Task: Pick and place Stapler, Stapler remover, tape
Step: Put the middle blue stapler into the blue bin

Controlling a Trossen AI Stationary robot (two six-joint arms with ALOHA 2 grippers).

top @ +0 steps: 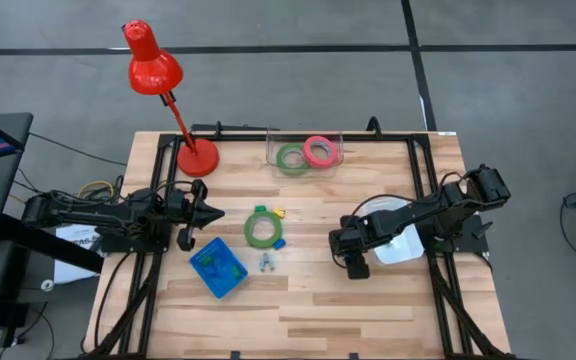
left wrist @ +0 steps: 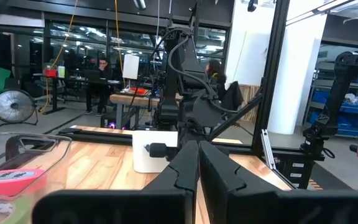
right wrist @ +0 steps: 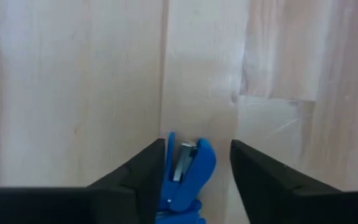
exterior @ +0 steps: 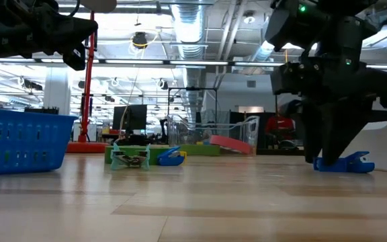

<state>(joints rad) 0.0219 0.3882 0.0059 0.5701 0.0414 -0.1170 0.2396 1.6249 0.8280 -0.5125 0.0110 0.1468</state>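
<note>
My right gripper point(top: 355, 262) points down at the table's right middle, open. Its fingers stand on either side of a small blue stapler, which lies flat on the wood point(exterior: 345, 164). My left gripper point(top: 216, 212) hovers shut, level, at the left middle. One green tape ring point(top: 263, 228) lies flat on the table, with small yellow point(top: 279, 212) and blue point(top: 278, 243) pieces beside it. A second green ring point(top: 291, 158) and a pink-red ring point(top: 318, 150) lie in a clear container at the far edge. A teal stapler remover point(top: 266, 263) lies near a blue basket point(top: 218, 268). My right gripper comes at the blue stapler from above, fingers pointing down and standing along its sides. One finger point(right wrist: 148, 168) lies close against its side, and a gap shows at the other finger. I cannot tell whether it touches. The piece rests on the table.
A red desk lamp point(top: 196, 155) stands at the far left corner. A white box point(top: 400, 243) sits just right of my right gripper. Black frame rails run along both table sides. People sit at desks in the room beyond.
</note>
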